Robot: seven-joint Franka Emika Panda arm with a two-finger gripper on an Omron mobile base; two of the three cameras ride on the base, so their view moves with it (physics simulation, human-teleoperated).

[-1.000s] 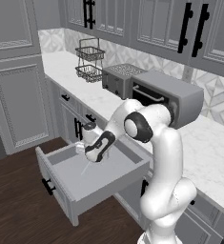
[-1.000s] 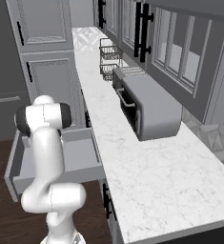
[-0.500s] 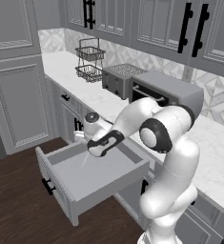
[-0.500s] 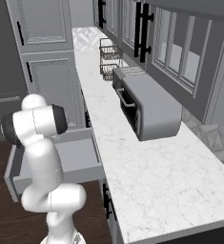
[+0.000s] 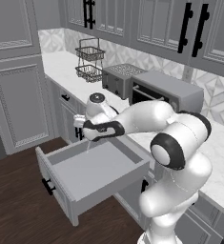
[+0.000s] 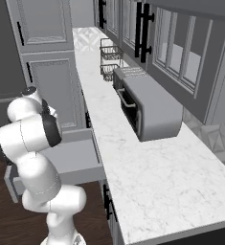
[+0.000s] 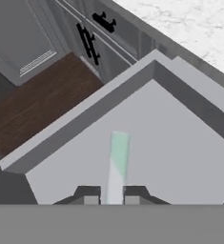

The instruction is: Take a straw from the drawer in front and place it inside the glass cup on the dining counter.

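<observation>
Straw extraction from the wide, shallow grey box drawer [image 5: 92, 174]; the step is best done by lifting straight up until the thin, pale, translucent straw [image 7: 117, 167] clears the drawer walls, keeping it upright and swinging slowly, since so slim a stick can slip or pivot between the pads. The two-finger dark-tipped gripper [image 7: 112, 196] is nearly closed, its tips pinching the straw's near end; the straw extends beyond the tips toward the drawer floor, apparently lifted clear of it, though contact cannot be excluded.
</observation>
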